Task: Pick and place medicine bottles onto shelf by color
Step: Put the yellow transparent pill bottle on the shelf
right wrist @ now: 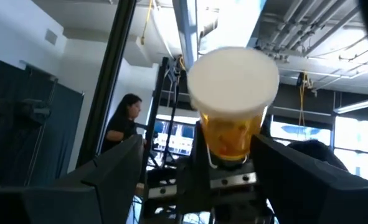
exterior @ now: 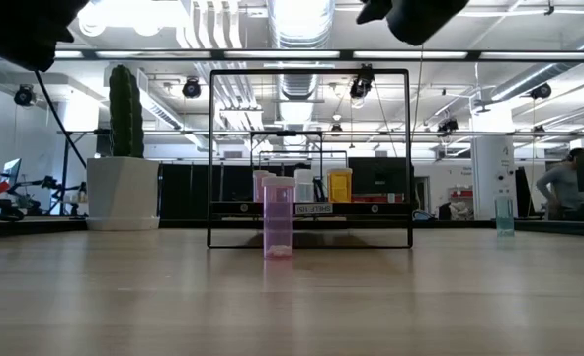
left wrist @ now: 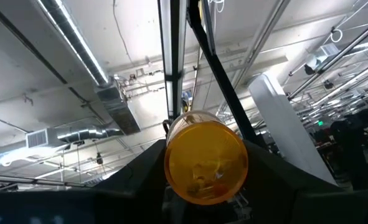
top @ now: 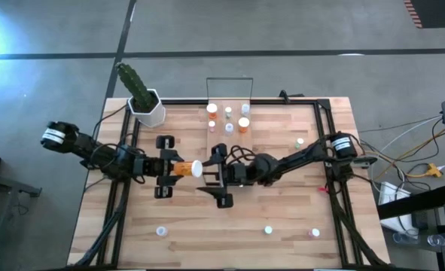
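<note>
the left hand sits over the middle of the bench, holding an orange medicine bottle sideways, its white cap pointing toward the right arm. in the left wrist view the bottle's round orange base fills the space between the two dark fingers, which press on its sides, with the ceiling behind it.

the right hand faces it from the other side, just beside the cap, its fingers spread wide above and below the bottle's end. in the right wrist view the white cap and the orange body stand between the right hand's parted fingers, gripped lower down by the left hand's fingers; whether the right fingers touch the bottle cannot be told.

the shelf lies at the far edge of the bench, beside a white pot with a cactus. it carries several bottles, among them an orange one and a smaller orange one. in the low view a pink bottle stands in front of the shelf's black wire frame, with an orange bottle behind it.

loose bottles stand on the bench: one near the left front, a green one and a pink one at the right front, and a green one near the right arm.

a person shows in the room beyond.
</note>
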Tool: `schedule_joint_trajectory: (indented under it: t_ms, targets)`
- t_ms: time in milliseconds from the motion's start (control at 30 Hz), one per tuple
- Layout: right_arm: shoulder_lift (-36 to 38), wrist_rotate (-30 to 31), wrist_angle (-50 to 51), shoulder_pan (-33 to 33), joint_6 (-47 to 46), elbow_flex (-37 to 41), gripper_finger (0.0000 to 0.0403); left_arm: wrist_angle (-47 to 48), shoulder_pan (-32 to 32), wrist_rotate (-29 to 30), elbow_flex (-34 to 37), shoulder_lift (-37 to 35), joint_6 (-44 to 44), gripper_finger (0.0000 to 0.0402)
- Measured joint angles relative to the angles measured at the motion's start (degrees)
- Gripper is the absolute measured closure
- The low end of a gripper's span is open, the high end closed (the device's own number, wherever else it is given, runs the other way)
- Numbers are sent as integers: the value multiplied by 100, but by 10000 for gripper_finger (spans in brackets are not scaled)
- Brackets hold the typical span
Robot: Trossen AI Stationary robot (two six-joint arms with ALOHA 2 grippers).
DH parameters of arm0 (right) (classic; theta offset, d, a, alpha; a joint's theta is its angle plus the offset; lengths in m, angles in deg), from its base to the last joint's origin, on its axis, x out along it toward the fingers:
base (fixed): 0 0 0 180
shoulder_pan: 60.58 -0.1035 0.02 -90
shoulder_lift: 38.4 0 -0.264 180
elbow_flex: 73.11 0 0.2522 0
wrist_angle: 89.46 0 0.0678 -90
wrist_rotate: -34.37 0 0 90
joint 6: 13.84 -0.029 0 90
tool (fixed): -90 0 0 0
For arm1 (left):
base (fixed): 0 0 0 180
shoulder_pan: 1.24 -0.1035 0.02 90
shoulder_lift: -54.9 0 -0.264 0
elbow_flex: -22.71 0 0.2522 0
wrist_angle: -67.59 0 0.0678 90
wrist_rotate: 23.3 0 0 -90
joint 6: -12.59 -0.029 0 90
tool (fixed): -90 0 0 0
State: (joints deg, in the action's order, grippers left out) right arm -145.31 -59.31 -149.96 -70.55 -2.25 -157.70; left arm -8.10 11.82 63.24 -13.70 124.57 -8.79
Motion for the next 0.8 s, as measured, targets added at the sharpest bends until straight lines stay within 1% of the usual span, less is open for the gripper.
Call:
schedule_joint_trajectory:
  t_ms: [567,667,800]
  targets:
    - [24,-130,-60,2,1,-279,113,51,-37,73,11,348,-55,240]
    - [24,-127,-21,2,57,-279,120,50,-65,78,6,409,-81,240]
    - [24,-119,22,4,118,-279,145,55,-70,78,6,425,-143,240]
